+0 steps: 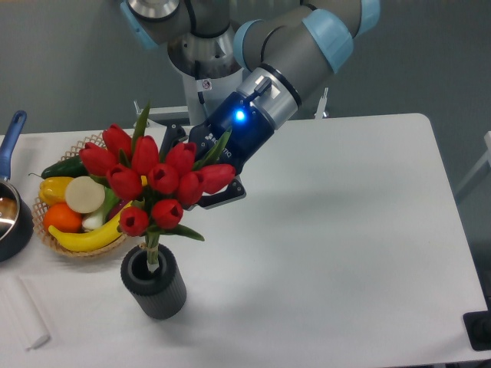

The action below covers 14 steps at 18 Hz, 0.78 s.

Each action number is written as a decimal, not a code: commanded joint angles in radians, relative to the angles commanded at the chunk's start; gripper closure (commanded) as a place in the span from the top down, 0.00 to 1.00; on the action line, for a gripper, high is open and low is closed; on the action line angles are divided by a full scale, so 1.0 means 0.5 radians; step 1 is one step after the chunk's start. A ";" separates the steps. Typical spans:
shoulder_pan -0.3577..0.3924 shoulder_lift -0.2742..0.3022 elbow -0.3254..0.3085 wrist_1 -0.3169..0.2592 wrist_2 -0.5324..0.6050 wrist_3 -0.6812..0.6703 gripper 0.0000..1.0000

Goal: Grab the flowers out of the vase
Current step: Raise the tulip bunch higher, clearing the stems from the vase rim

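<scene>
Wide bare table point(345, 245) lies open right of the vase point(154, 286), while the fruit basket point(73, 201) and saucepan point(11, 211) crowd its left, and the flowers point(157, 180) block overhead.

A woven basket point(55, 239) of fruit and vegetables sits near the left edge of the white bench point(345, 245). A dark saucepan point(11, 222) with a blue handle stands at that edge, just beside the basket.
</scene>
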 joint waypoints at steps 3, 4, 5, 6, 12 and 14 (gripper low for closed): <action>0.031 0.000 0.000 0.000 -0.052 0.000 0.33; 0.037 0.000 0.009 0.000 -0.055 0.000 0.33; 0.046 -0.003 0.015 0.000 -0.055 0.000 0.33; 0.049 -0.003 0.024 0.000 -0.055 0.000 0.33; 0.104 -0.003 0.046 0.000 -0.055 0.003 0.33; 0.111 -0.003 0.055 0.000 -0.055 0.003 0.33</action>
